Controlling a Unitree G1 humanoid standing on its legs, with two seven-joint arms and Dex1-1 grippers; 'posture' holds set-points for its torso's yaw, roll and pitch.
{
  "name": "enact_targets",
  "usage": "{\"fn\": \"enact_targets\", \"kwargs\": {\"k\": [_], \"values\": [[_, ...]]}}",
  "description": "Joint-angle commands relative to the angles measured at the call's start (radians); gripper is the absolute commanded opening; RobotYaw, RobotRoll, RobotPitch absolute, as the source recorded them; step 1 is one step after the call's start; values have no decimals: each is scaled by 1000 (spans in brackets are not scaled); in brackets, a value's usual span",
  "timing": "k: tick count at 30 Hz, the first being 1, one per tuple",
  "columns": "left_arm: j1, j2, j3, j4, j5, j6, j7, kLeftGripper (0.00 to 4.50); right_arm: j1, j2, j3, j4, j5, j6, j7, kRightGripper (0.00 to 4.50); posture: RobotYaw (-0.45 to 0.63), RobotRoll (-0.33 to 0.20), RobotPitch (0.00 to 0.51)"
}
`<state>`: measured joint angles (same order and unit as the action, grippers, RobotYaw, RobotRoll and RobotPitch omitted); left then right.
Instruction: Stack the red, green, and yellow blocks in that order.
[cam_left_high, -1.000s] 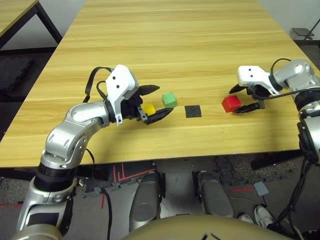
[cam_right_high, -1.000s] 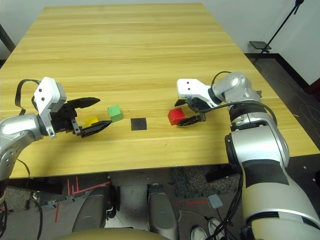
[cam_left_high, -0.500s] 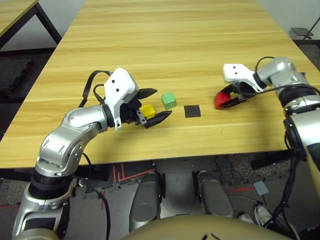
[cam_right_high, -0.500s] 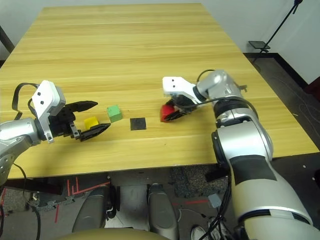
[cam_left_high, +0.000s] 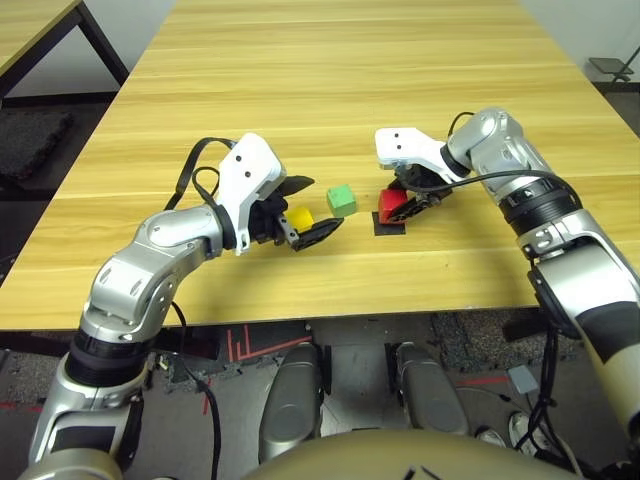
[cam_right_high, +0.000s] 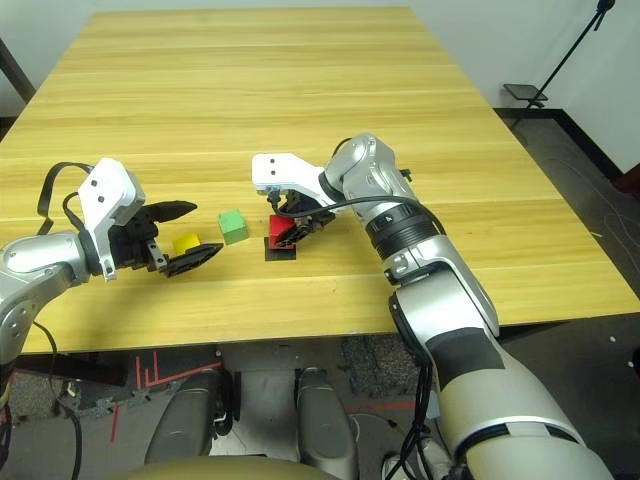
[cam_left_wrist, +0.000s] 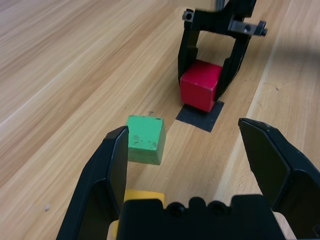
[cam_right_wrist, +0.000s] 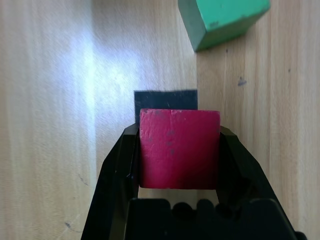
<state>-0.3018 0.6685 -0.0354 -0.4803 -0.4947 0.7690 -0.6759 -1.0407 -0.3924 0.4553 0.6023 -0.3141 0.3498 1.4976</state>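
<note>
Now the right pincer (cam_right_high: 290, 228) — pinching the red block (cam_left_high: 391, 201) — had carried it to the black square patch (cam_right_wrist: 165, 98); left pincer (cam_left_high: 303, 210) spread above the yellow block (cam_left_high: 299, 218).

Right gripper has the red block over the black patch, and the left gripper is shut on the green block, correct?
Not quite. The left gripper is open, with the yellow block on the table below it; the green block sits free on the table, as the left wrist view shows. The right gripper does hold the red block over the black patch.
</note>
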Motion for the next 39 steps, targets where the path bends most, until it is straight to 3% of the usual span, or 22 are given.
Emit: {"fn": "enact_targets", "kwargs": {"k": [1, 9, 22, 29, 34, 39], "values": [[9, -1, -7, -14, 7, 19, 15, 4500, 6, -2, 31, -3, -5, -27, -15, 2053, 503, -269, 109], [28, 4, 0, -17, 5, 14, 22, 4500, 11, 17, 40, 30, 15, -37, -50, 2053, 511, -265, 121], [-50, -10, -20, 65, 43, -6, 22, 4500, 61, 12, 44, 27, 55, -53, -44, 2053, 493, -241, 112], [-177, 15, -134, 222, 119, -40, -85, 4500, -6, -72, -79, 121, 191, -234, 26, 4485, 423, -208, 81], [-310, -17, -228, 414, 192, -121, -190, 4500, -60, -176, -186, 125, 267, -210, 59, 4485, 340, -177, 55], [-406, -71, -309, 609, 282, -222, -278, 4500, 6, -265, -249, -16, 320, -105, 53, 4485, 254, -154, 43]]}}
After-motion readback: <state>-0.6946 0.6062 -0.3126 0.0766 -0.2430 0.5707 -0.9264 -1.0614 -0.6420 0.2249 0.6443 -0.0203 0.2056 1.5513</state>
